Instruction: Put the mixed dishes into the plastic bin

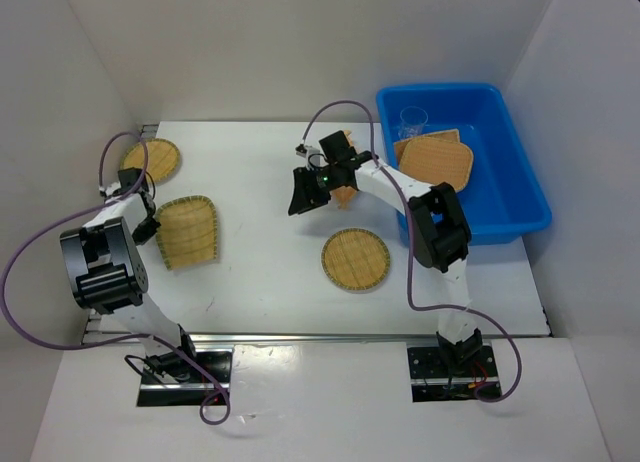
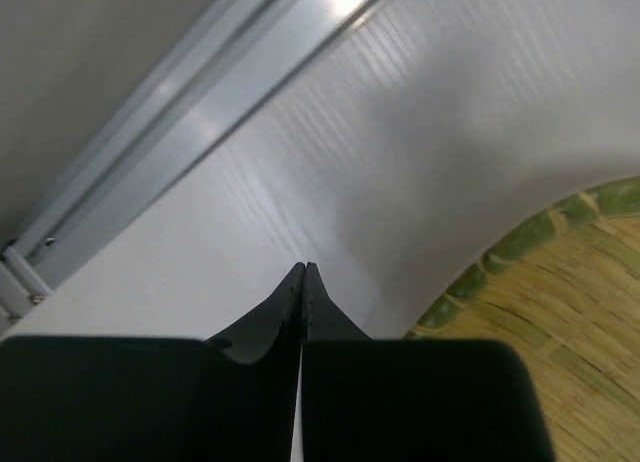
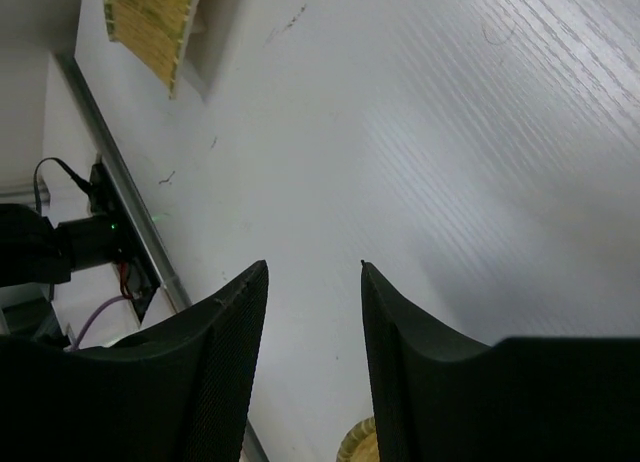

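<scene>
Taking stock, Inspector: what is in the bin (image 1: 525, 197)?

Inspector: Cup (image 1: 413, 117) in the far left corner. Square tray (image 1: 437, 162) lies beside it, overlapping a second tray (image 1: 425, 139), of which only an edge shows. Four trays lie out on the table (image 1: 260, 182): round tray (image 1: 152, 160) at far left, fan tray (image 1: 187, 230) just nearer, centre tray (image 1: 355, 259), and a hidden tray (image 1: 345, 192) mostly under the right arm, so I cannot tell its shape.

Clerk: And the grippers?

Inspector: Right gripper (image 3: 312, 267) has its fingers parted a moderate way with nothing between them, over bare table just left of the hidden tray. Left gripper (image 2: 303, 267) has its fingertips pressed together on nothing. A green-edged tray rim lies just to its right; which tray it belongs to I cannot tell.

Clerk: Which step is in hand?

Inspector: In my judgement, a fresh pick, with under half the work done. The trays lie flat, so one finger must get under a rim. The right gripper needs lining up on an edge before it closes, and the left must part its fingers first. The bin sits well to the right, likely beyond the left arm's easy reach.
</scene>
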